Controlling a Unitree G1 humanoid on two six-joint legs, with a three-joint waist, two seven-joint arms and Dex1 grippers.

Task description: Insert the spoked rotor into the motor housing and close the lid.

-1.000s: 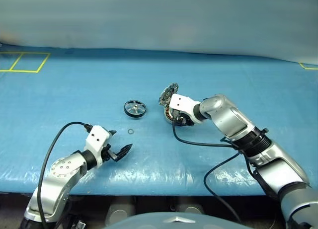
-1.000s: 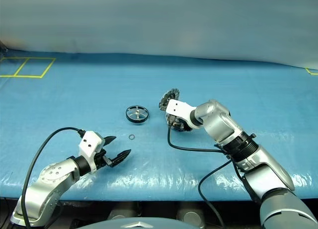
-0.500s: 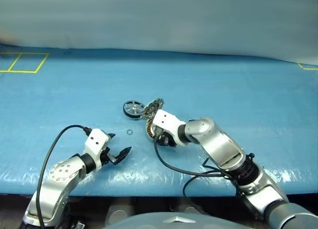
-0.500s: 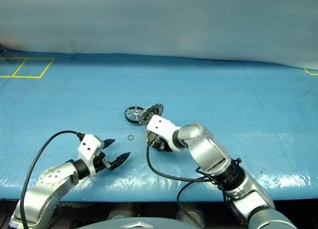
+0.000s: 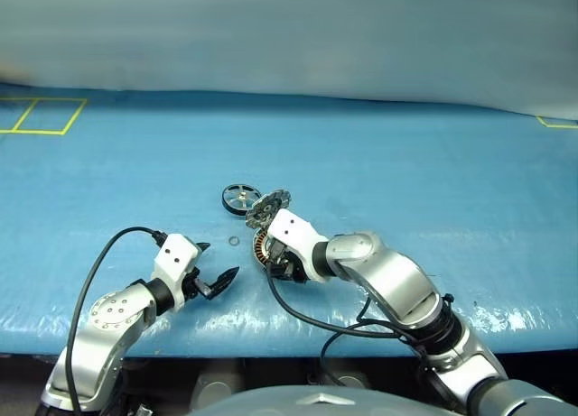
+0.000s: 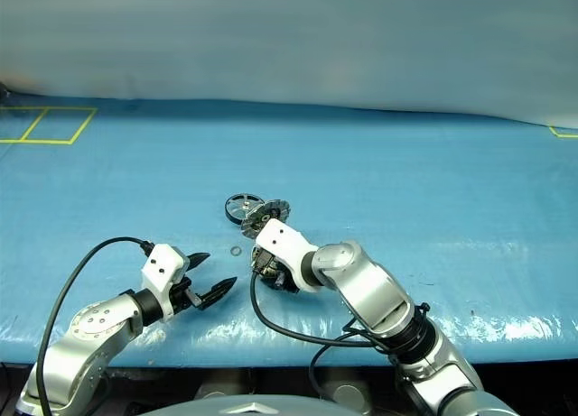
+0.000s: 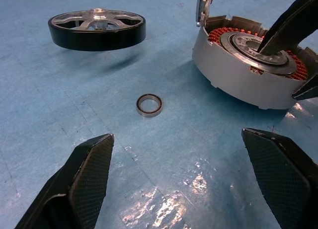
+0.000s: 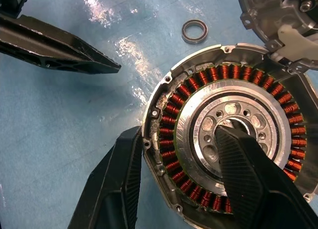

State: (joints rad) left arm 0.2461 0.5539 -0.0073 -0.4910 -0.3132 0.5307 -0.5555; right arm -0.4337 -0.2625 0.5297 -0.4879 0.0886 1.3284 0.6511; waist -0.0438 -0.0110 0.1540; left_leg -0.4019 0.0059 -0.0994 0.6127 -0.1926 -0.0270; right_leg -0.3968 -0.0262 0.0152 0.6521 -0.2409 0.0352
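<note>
Moved: right tool [image 8: 179, 187] has dragged the housing [image 5: 268, 251] across the surface [image 5: 433, 163] toward the robot's left since a second ago; it now sits just beside the rotor [image 5: 239, 198], where before they were well apart. Left arm has not shifted.
Right tool: gripping the housing, one finger [image 8: 246, 177] down in the silvery centre, the other outside the wall, so the rim and copper windings are pinched between them.
Left tool [image 5: 209, 280]: wide open, empty, hovering low over the surface and pointing toward the housing.
Housing: tilted slightly in the grip, open face up, between the two arms.
Lid [image 5: 267, 205]: hinged up on edge at the far rim of the housing, ribbed face showing, close to the rotor.
Rotor: flat on the surface, spokes up, just beyond the housing and a little to the robot's left.
Ring [image 7: 149, 104]: small loose ring lying between the left tool and the rotor.
Key relation: rotor lies ahead of the open left tool, past the ring; the left arm is free and looks better placed to fetch it while the right steadies the housing.
Stage: rotor not yet inserted, lid still open.
</note>
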